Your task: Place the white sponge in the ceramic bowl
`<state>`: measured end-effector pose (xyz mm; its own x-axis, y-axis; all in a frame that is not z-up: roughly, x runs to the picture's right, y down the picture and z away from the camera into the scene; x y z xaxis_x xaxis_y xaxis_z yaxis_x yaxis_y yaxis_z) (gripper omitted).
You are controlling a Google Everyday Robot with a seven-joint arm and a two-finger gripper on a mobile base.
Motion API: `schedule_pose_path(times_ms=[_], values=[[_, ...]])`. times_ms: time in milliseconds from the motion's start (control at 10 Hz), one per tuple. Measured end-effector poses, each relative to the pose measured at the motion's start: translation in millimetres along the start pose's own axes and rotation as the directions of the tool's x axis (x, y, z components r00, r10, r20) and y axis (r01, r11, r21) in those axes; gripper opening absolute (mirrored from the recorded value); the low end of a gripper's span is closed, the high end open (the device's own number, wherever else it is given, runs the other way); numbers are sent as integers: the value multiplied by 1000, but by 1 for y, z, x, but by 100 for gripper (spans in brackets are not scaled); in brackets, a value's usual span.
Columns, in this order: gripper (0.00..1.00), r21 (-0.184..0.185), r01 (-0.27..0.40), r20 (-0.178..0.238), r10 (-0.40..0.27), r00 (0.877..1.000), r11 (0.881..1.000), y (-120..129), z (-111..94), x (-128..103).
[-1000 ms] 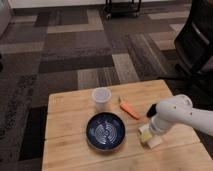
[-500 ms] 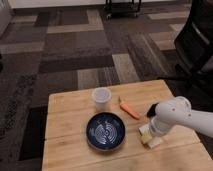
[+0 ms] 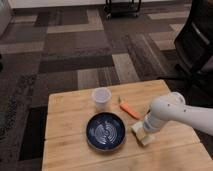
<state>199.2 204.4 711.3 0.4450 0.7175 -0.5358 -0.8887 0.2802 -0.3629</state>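
Observation:
The white sponge (image 3: 140,134) is at the end of my arm, above the wooden table (image 3: 70,150), just right of the ceramic bowl (image 3: 106,131), a dark blue bowl with white rings inside. My white arm comes in from the right, and the gripper (image 3: 148,129) is shut above the table, with the sponge at its end. The bowl holds nothing.
A translucent white cup (image 3: 101,99) stands behind the bowl. An orange carrot-like piece (image 3: 130,110) lies between the cup and my arm. A dark office chair (image 3: 197,45) stands past the table's right side. Patterned carpet lies beyond the far edge.
The arm has shifted slightly and risen a little, the sponge moving with it. The bowl and cup have not moved.

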Motion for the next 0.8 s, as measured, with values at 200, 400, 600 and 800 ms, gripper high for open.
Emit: schedule_pose_path(times_ms=[200,400,600,800], values=[[0,64,21,-64,-17,998,998,1,-17,-11],[0,110,87,-114,-74,991,990,9,-21,-30],[0,126,195,-145,-177,973,973,28,-22,-54],[0,150,296,-149,-274,950,943,48,-32,-75]])
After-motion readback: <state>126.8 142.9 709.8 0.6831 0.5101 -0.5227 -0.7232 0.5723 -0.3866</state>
